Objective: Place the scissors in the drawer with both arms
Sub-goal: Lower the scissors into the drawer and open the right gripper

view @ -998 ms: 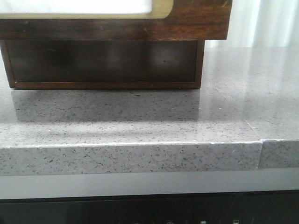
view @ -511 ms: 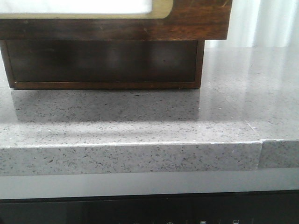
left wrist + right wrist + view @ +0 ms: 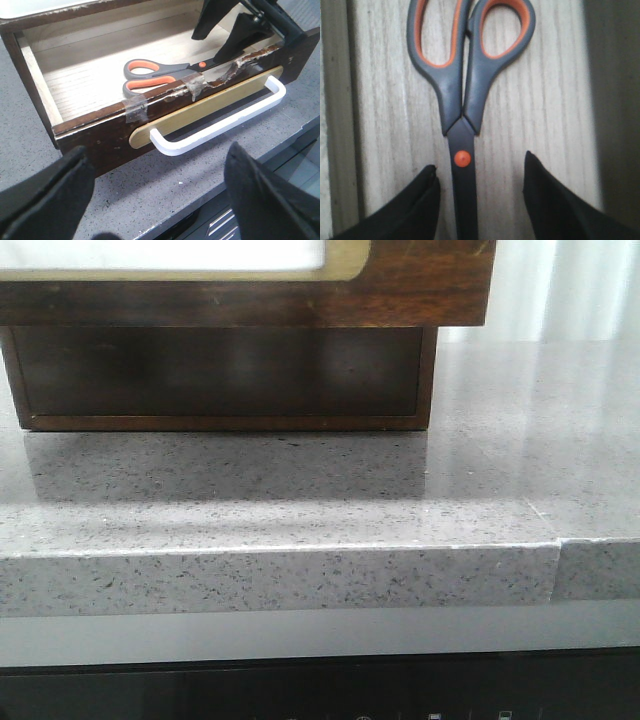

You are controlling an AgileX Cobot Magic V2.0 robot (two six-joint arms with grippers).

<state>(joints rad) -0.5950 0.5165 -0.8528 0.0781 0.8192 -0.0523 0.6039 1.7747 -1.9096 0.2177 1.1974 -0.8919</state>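
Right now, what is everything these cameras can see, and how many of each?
Small scissors with dark grey handles and orange-lined loops: one, lying flat on the pale wood floor inside the open drawer.
Dark reddish-brown wooden drawer: one, pulled open; chipped front edge patched with clear tape.
Tan-gold oval panel: one, on the drawer front.
White bar handle: one, fixed over that panel.
Dark wooden cabinet box: one, standing on the counter at the back left.
Grey speckled stone counter: one, under everything.
Left hand: one, black, open, in front of the drawer.
Right hand: one, black, open, its fingers either side of the scissor blades inside the drawer.
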